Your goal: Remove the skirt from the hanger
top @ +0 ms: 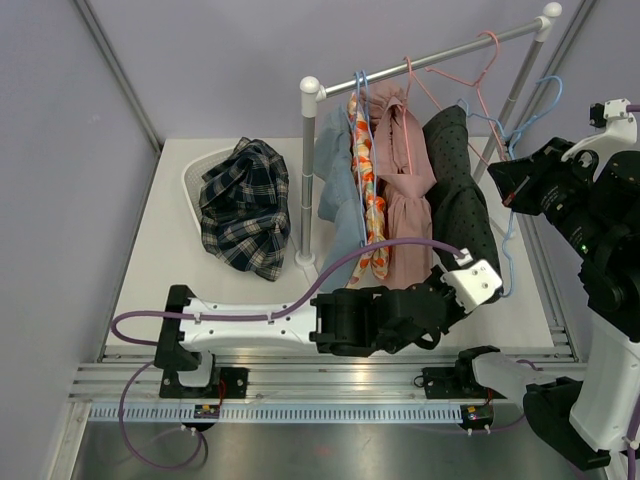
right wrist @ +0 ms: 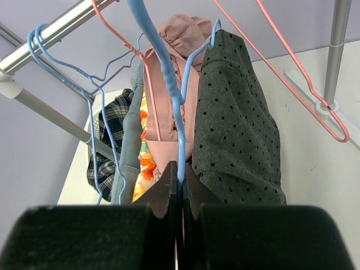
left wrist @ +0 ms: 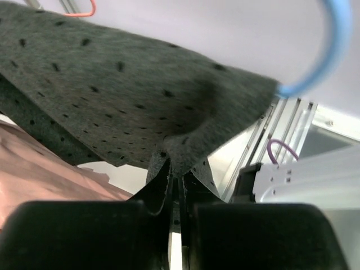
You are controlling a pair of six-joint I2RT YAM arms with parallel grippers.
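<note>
The skirt is dark grey with black dots and hangs on a blue hanger at the right of the rail. My left gripper is shut on the skirt's lower hem; in the left wrist view the grey cloth is pinched between the jaws. My right gripper is shut on the blue hanger; in the right wrist view the blue wire runs down into the closed jaws, with the skirt draped to the right.
A rail holds a pink dress, a floral scarf, a blue garment and an empty pink hanger. A white basket at the left holds plaid cloth. The rail's post stands beside it.
</note>
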